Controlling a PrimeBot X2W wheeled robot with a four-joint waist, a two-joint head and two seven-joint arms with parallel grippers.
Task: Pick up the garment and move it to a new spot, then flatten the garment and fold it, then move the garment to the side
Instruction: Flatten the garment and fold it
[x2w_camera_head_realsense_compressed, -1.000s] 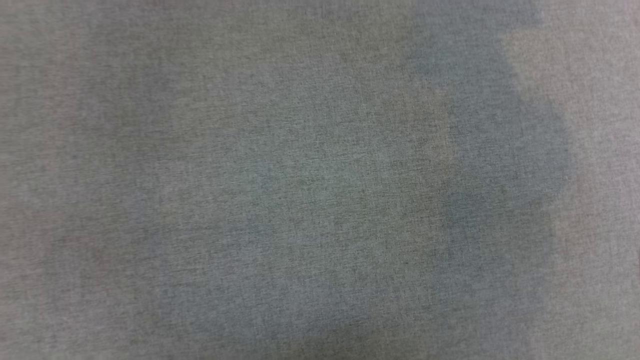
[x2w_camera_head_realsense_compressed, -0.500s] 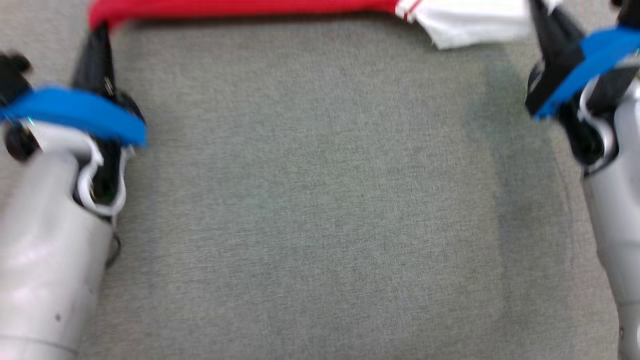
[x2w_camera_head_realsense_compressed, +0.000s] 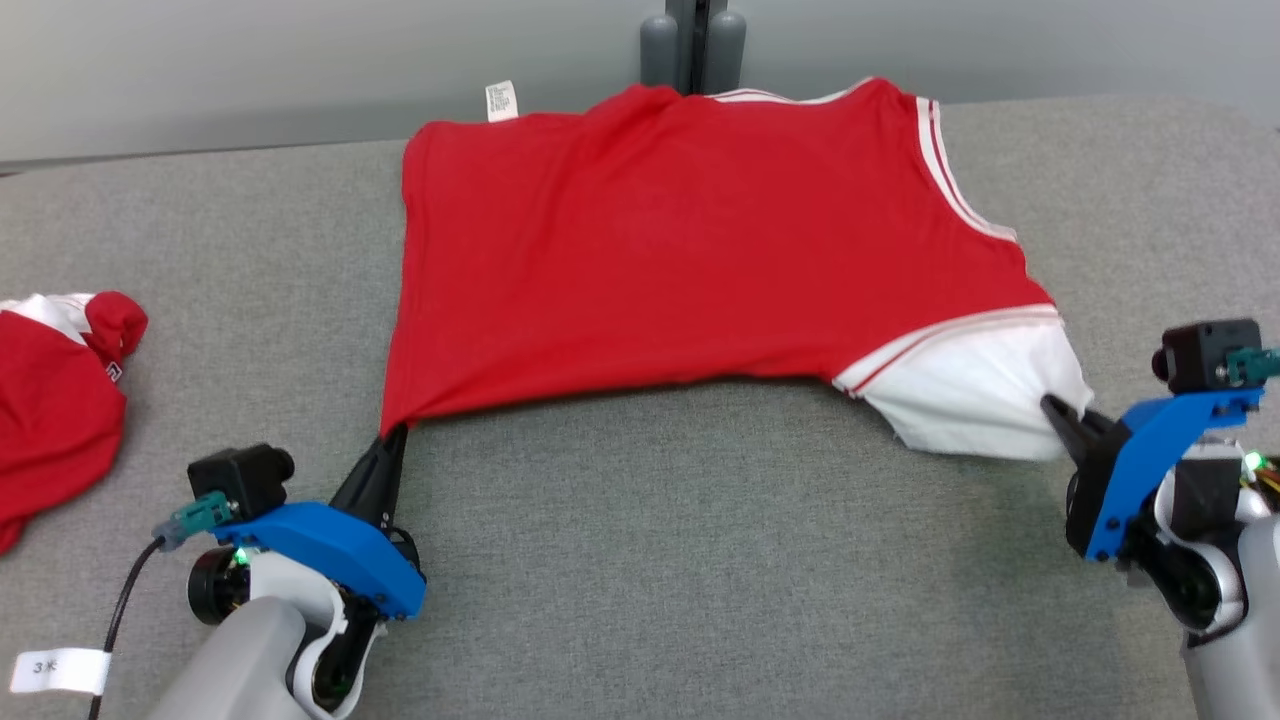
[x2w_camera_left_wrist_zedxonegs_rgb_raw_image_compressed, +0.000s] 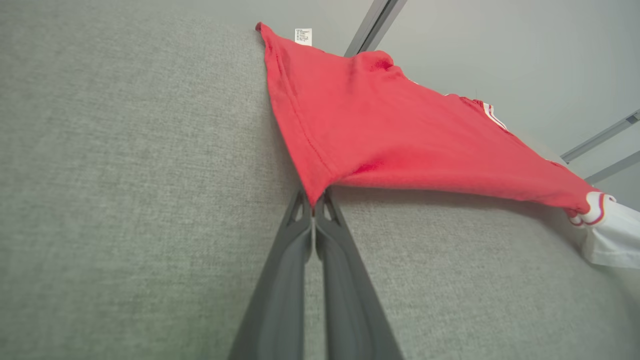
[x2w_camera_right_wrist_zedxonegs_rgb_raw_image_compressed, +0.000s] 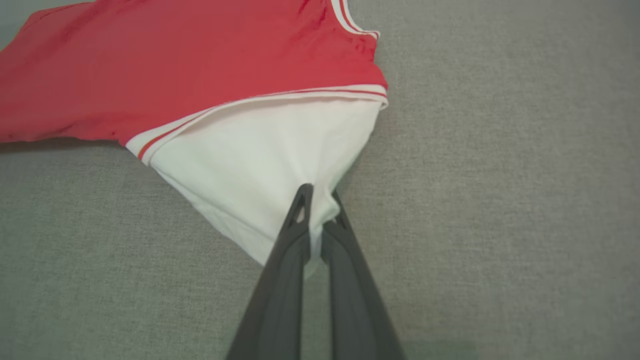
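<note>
Jaws of the left gripper (x2w_camera_head_realsense_compressed: 393, 436) are pressed together, pinching the near-left hem corner of the garment (x2w_camera_head_realsense_compressed: 680, 250); in the left wrist view the two dark fingers (x2w_camera_left_wrist_zedxonegs_rgb_raw_image_compressed: 280, 280) meet at the tips with red cloth caught between them. The right gripper (x2w_camera_head_realsense_compressed: 1052, 406) is likewise clamped, with its tips biting into the bunched end of the white sleeve (x2w_camera_head_realsense_compressed: 970, 400). The right wrist view shows white fabric squeezed between its closed tips. The garment is a red T-shirt with white sleeves and thin red-and-white stripe trim at the sleeve seam. It is spread mostly flat on the grey fabric table (x2w_camera_head_realsense_compressed: 700, 560), reaching from the far edge towards the middle. The near hem is pulled to a point at the left grip, and the edge between the grips bows away from the robot. Faint wrinkles run across the body. A white care label (x2w_camera_head_realsense_compressed: 500, 100) sticks out at the far-left corner. A second red-and-white garment (x2w_camera_head_realsense_compressed: 50, 420) lies crumpled at the table's left edge, well apart. A dark post (x2w_camera_head_realsense_compressed: 693, 40) stands behind the far edge, and a cable with a paper tag (x2w_camera_head_realsense_compressed: 60, 670) hangs by the left arm.
</note>
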